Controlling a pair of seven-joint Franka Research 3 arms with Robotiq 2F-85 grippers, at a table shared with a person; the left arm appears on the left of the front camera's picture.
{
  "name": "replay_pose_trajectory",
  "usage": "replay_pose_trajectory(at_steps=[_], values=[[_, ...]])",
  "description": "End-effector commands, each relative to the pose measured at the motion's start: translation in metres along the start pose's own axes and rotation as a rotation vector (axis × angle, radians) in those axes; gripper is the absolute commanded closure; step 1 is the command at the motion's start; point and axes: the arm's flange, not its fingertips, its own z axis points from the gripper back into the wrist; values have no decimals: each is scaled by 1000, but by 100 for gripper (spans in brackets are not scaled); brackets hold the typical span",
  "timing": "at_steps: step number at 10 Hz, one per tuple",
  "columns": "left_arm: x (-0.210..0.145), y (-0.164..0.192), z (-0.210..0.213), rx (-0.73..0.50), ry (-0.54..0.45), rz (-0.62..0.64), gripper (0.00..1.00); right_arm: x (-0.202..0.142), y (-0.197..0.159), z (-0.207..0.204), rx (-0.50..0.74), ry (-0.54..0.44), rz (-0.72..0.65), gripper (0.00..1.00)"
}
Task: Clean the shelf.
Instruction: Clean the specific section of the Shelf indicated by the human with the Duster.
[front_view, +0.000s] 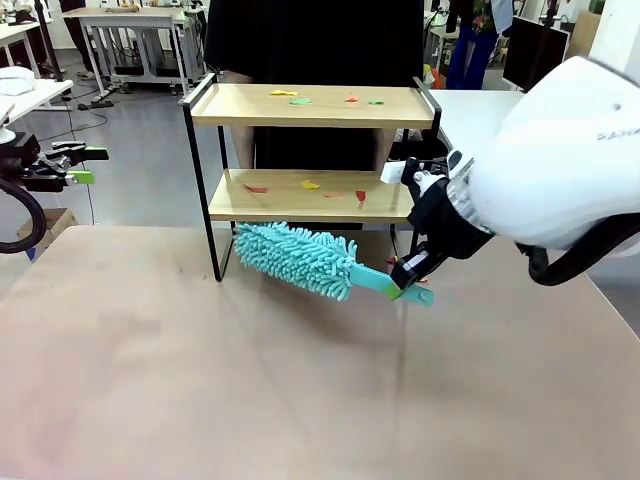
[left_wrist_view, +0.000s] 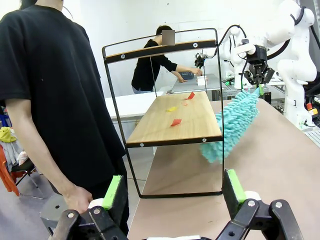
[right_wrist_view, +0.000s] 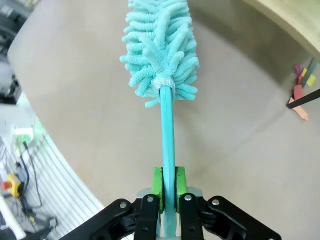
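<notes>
- At the far side of the pale beige desk (front_view: 300, 390), in front of a person in a black shirt (front_view: 310, 40): the small two-tier shelf of light wooden boards in a thin black metal frame (front_view: 240, 108), upright on its four legs.
- On the upper board: small coloured paper scraps (front_view: 300, 99), yellow, green and orange, spread along the middle.
- On the lower board: red and yellow scraps (front_view: 310, 184), also lying loose.
- In the right pincer (front_view: 410, 288), pressed together on the thin turquoise handle: a fluffy turquoise chenille duster (front_view: 295, 258), its head low, just in front of the lower board and under its front edge, clear of the scraps.
- Left pincer (front_view: 88, 165) spread wide, holding nothing, well off to the left of the shelf.
- Judging from this: tool in hand and brought up to the shelf, and a small heap of scraps already on the table by its right leg.
- Left to do, by the look of it: clearing both boards.
</notes>
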Motion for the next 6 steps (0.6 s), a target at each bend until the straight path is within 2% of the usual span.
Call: replay_pose_trajectory(at_steps=[1,3,6], values=[[2,-1,0,1,-2,-5,0,-72,-2,20,124,7,122,87],[2,-1,0,1,-2,-5,0,-90,-4,51,136,42,202,87],[2,-1,0,1,-2,-5,0,-133,-20,113,19,113,220,87]])
